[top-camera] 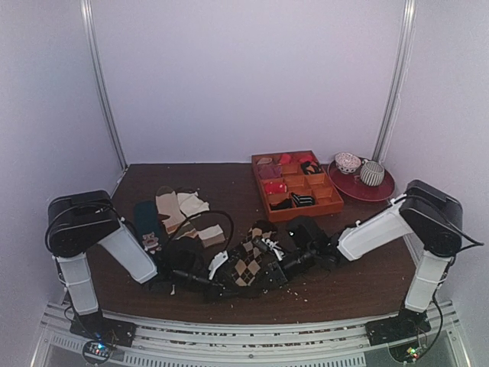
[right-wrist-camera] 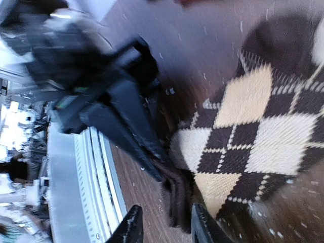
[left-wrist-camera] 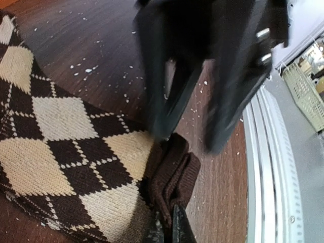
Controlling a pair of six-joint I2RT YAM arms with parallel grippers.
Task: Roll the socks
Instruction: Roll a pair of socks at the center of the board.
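The argyle socks (top-camera: 248, 267) lie flat near the table's front edge, brown, cream and black diamonds up. They fill the left of the left wrist view (left-wrist-camera: 61, 147) and the right of the right wrist view (right-wrist-camera: 258, 136). My left gripper (left-wrist-camera: 169, 229) is shut on their dark brown cuff end (left-wrist-camera: 177, 169); in the top view it is low at the front (top-camera: 226, 290). My right gripper (right-wrist-camera: 167, 224) is open, its two fingertips either side of that same cuff (right-wrist-camera: 179, 197), facing the left gripper (right-wrist-camera: 126, 126). In the top view it is over the socks (top-camera: 269, 275).
An orange compartment tray (top-camera: 259, 186) with rolled socks stands at the back right, beside a red plate (top-camera: 382, 191) with two bowls. Striped socks (top-camera: 179, 208), a teal sock (top-camera: 147, 220) and a beige sock (top-camera: 212, 235) lie at the left. The metal rail (left-wrist-camera: 263, 167) runs close by.
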